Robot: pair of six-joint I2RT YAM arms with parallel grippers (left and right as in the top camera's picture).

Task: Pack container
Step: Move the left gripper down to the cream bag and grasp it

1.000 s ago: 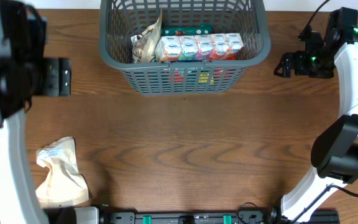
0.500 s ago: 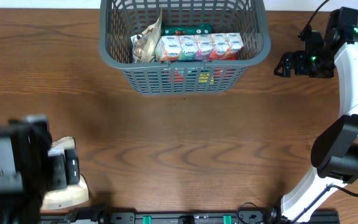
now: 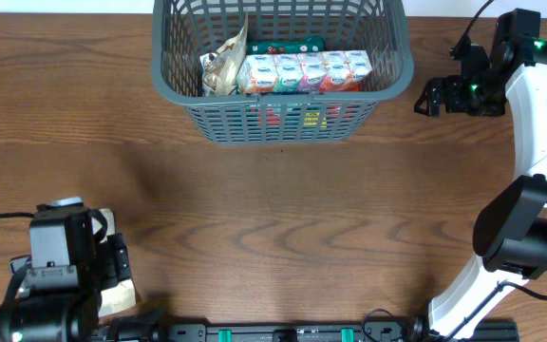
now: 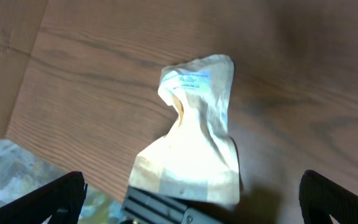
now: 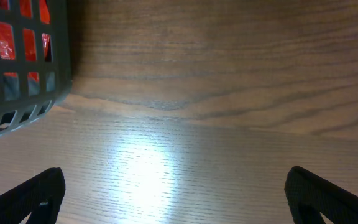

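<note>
The container [image 3: 402,74], a dark grey lattice basket, stands at the back centre of the table. It holds a crinkled pouch [image 3: 224,65], a row of small cartons [image 3: 304,71] and red packets beneath them. A beige paper pouch [image 4: 194,143] lies near the front left edge, and only a corner of the pouch [image 3: 114,300] shows under the left arm overhead. My left gripper [image 4: 191,186] hangs above it, open, with its fingers wide on either side. My right gripper [image 5: 176,186] is open over bare wood just right of the basket's corner [image 5: 17,93].
A black rail [image 3: 283,332] runs along the table's front edge, right beside the beige pouch. The table's left edge [image 4: 17,93] lies close to the pouch. The right arm's white links [image 3: 539,123] stand along the right side.
My left arm has swung from the far left middle down to the front left corner and now covers most of the beige pouch. The right gripper shifted slightly.
</note>
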